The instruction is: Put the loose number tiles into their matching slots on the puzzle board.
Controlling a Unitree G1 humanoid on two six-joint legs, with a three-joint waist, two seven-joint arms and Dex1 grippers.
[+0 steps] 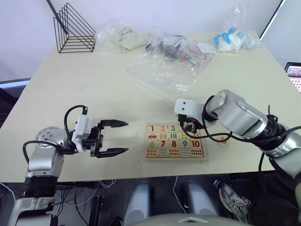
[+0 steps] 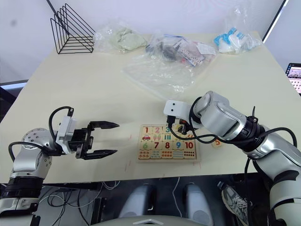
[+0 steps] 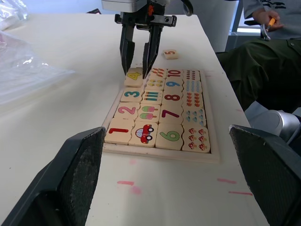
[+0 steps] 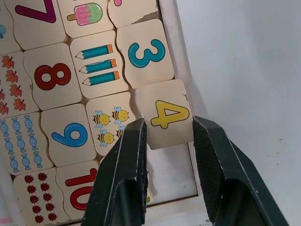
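Observation:
The puzzle board lies near the table's front edge, with tiles 1, 2 and 3 seated in its top row. My right gripper points down at that row's right part, its fingers closed against both sides of the yellow number 4 tile. This tile sits askew, partly over the board's rim. The end slot beside it is bare. An orange number 5 tile lies loose on the table just right of the board. My left gripper hovers open to the left of the board, holding nothing.
Clear plastic bags with assorted contents spread over the table's back half. A black wire rack stands at the back left. A seated person is beyond the table's right side, near a screen.

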